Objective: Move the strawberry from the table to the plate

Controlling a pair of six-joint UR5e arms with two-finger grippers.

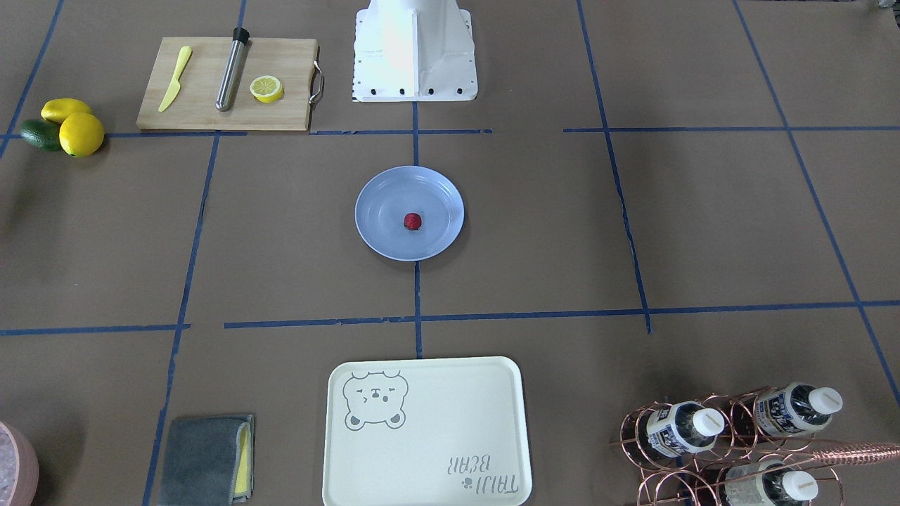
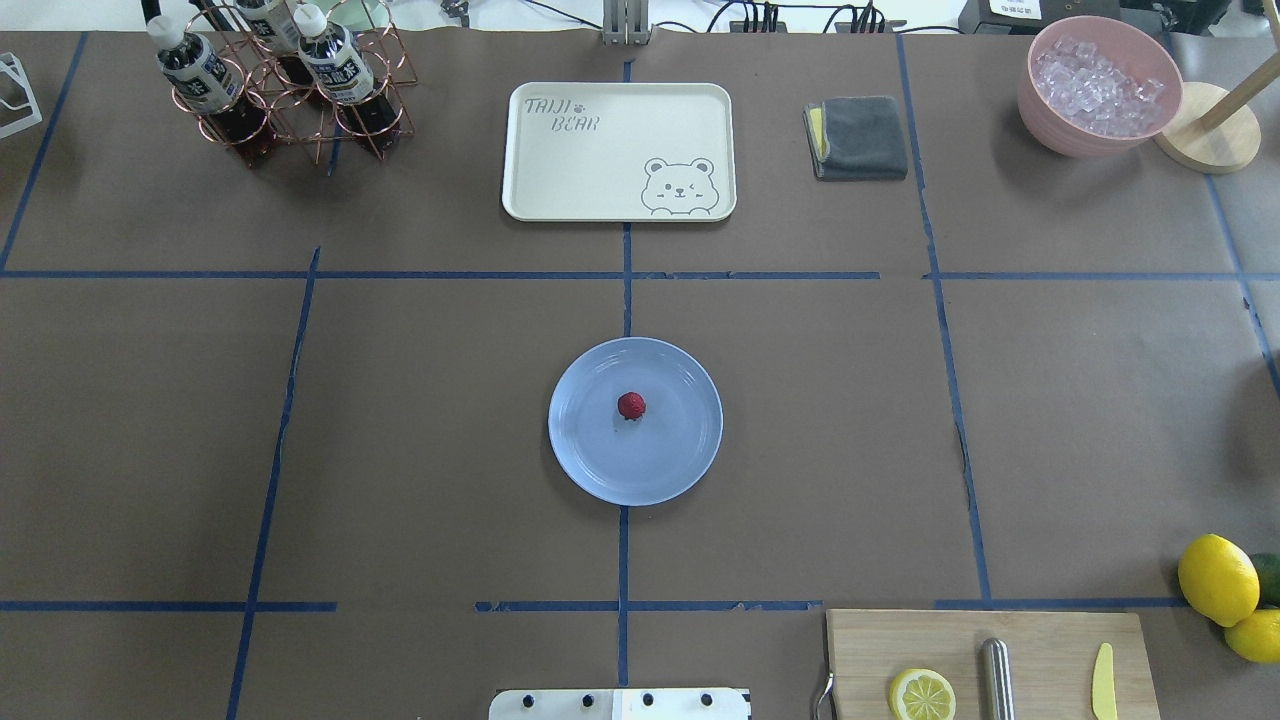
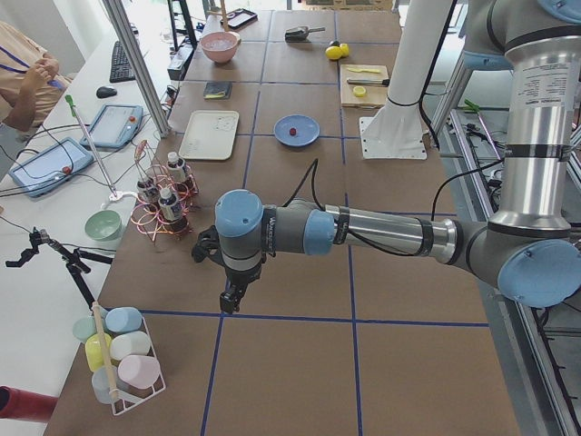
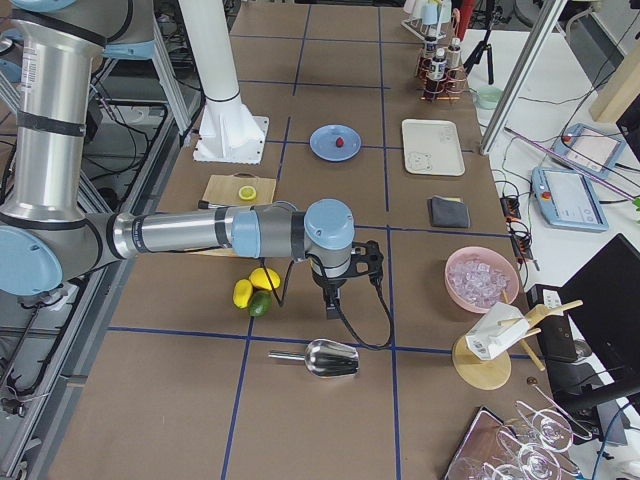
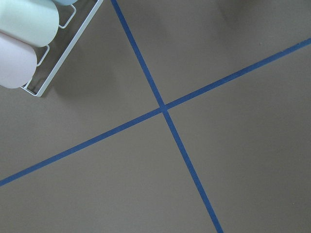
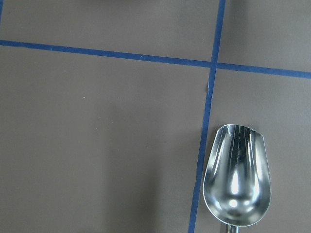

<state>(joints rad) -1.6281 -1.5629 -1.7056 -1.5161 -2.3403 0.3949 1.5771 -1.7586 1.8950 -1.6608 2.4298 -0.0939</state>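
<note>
The strawberry [image 2: 631, 405] is lying near the middle of the pale blue plate [image 2: 600, 465], which is sitting at the centre of the desk [image 2: 400, 450], so the placing step is looking done. The left hand [image 3: 232, 302] is hanging over bare paper at one end and the right hand [image 4: 333, 308] near a metal scoop [image 6: 236, 182] at the other, both well apart from the plate. I cannot tell whether either hand is spread or pressed together. Probably only parking the arms is remaining.

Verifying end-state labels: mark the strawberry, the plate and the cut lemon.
strawberry [image 2: 631, 405], overhead exterior view, middle of the berry.
plate [image 2: 596, 462], overhead exterior view, bare blue surface near its rim.
cut lemon [image 1: 266, 88], exterior front-facing view, its cut face.
</note>
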